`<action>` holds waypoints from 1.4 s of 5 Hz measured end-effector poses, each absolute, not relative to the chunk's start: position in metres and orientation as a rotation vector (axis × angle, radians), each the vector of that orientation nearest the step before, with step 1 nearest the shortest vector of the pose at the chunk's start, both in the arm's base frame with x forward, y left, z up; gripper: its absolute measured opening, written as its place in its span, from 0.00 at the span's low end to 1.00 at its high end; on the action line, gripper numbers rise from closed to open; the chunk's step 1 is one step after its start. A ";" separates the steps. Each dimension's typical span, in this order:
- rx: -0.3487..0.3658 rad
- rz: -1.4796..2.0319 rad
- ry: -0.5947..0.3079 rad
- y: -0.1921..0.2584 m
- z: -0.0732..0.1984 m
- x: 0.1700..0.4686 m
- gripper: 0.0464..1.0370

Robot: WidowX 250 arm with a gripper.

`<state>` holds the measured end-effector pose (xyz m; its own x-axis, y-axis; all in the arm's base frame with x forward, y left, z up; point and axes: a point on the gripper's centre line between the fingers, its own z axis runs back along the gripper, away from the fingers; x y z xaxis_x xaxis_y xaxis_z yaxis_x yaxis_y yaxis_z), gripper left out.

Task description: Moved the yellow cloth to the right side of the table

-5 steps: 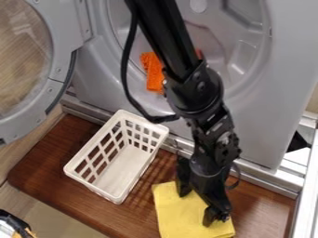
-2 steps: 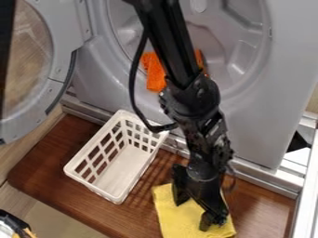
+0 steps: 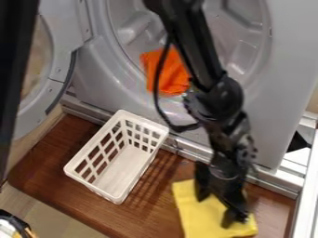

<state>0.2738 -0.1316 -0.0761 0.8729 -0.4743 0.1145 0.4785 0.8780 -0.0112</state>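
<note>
your gripper (image 3: 216, 209) is spread wide, both fingertips down on the yellow cloth (image 3: 197, 214), right of the white basket (image 3: 126, 169) on the wooden table (image 3: 46, 179). looks like you're pressing, not pinching (my read), so too little downward force could let the tips skate and leave it behind. push too hard and it may bunch up; steer toward the near edge and a corner could end up hanging off.

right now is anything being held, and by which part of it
Nothing looks pinched: the tool stands open over the yellow cloth; whether it presses the cloth down can't be told.
</note>
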 end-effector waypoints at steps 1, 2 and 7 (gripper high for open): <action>-0.057 -0.563 -0.122 -0.157 -0.074 0.276 0.96; -0.064 -0.613 -0.125 -0.173 -0.072 0.277 0.96; 0.026 -0.652 -0.192 -0.177 -0.031 0.287 0.96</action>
<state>0.2866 -0.1770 -0.0315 0.7777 -0.6052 0.1699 0.6005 0.7952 0.0842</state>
